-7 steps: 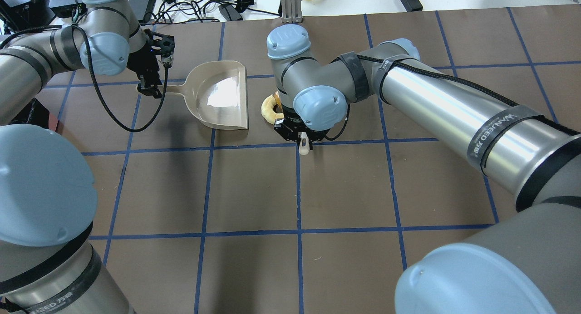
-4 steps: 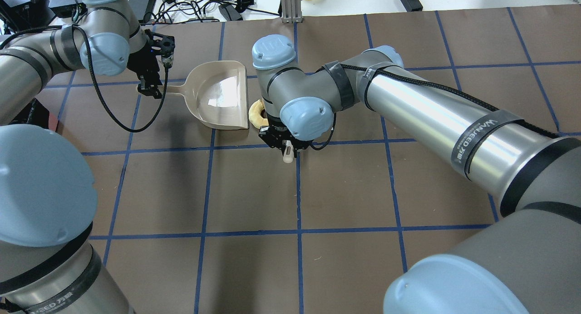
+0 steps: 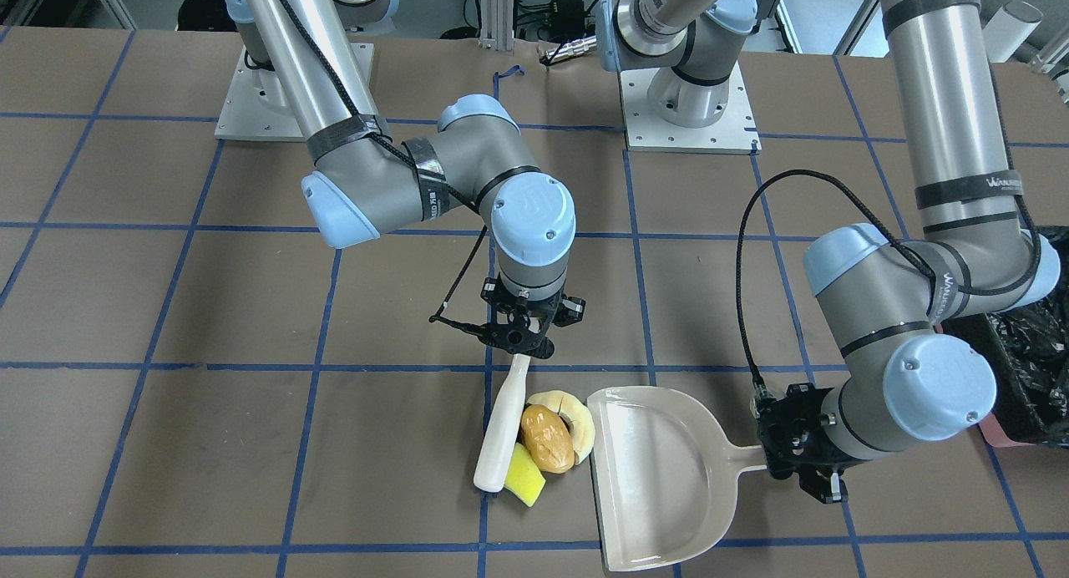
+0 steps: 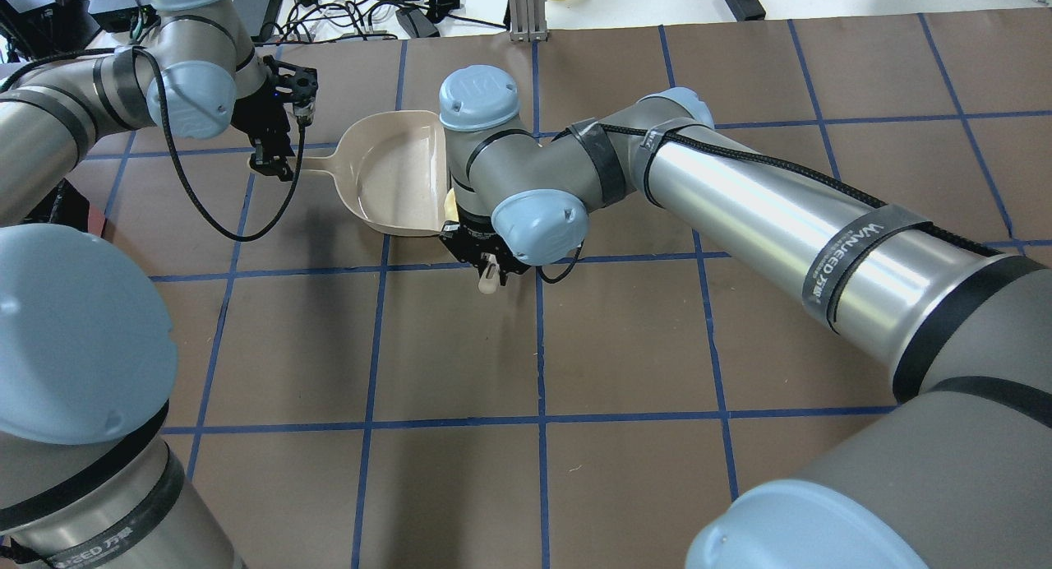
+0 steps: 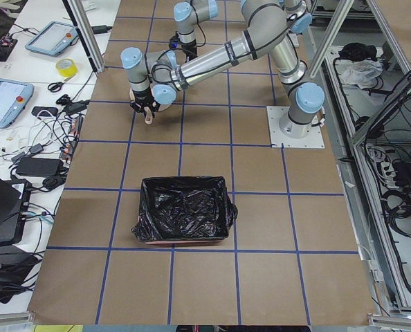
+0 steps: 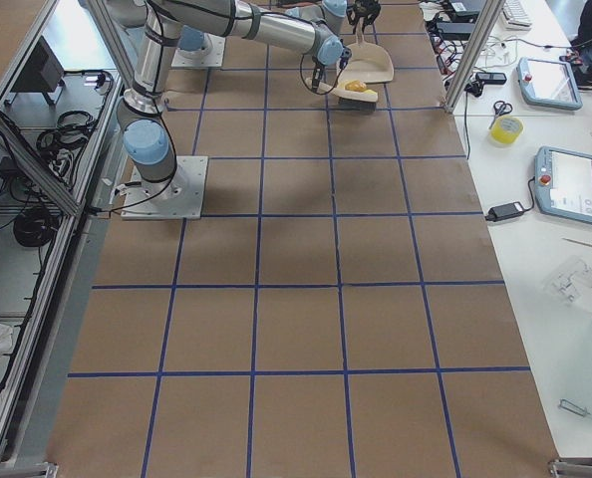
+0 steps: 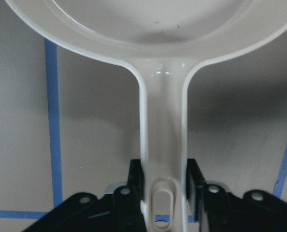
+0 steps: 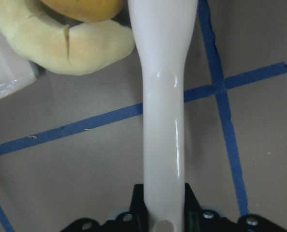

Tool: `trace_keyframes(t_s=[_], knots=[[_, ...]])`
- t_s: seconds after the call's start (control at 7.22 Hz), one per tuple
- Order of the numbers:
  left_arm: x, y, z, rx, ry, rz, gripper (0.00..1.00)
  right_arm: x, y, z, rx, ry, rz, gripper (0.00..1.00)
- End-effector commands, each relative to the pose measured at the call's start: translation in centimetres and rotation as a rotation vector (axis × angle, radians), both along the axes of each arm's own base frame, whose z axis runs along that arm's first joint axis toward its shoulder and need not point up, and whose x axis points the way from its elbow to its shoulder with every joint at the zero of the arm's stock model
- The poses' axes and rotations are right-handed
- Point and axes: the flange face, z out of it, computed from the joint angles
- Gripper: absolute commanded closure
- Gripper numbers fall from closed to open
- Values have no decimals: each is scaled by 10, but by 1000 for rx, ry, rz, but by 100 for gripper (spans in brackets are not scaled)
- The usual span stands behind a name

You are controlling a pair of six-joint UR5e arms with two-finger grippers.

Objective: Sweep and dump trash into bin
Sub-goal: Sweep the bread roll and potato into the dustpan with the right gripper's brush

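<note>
The right gripper (image 3: 522, 342) is clamped on the thin end of the beige hand brush (image 3: 504, 428), its fingers pressed to either side of the handle. The brush lies slanted on the brown table (image 3: 167, 311) with its blue tape grid.

The trash is bunched between the brush and the open mouth of the beige dustpan (image 3: 660, 478). The pale half-ring (image 3: 580, 421) sits right at the pan's lip. The golden-brown lump (image 3: 547, 438) is wedged between the ring and the brush. The yellow sponge wedge (image 3: 524, 479) lies at the brush's far tip, touching it. None of the three is inside the pan.

The left gripper (image 3: 781, 459) is closed on the end of the dustpan's handle, and the pan is tilted, its handle raised off the table.

The bin (image 5: 185, 211) – a pink box lined with crinkled black plastic – stands well apart, beyond the left arm. A black band (image 4: 851, 248) on the right forearm carries pale lettering that reads roughly "WANUEED". The left forearm bears the same word.
</note>
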Motion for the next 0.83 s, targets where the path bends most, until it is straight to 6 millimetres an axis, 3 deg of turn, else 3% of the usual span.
trace_keyframes(t_s=[0.0,0.42,0.69], knots=[[0,0,-1,1,1,-1,100,15,0,-6,-33,-45,-25,100],[0,0,-1,0,2,-1,100,27,-5,3,-56,-59,-20,100],[0,0,-1,2,2,-1,100,42,-6,-13,-44,-53,-5,100]])
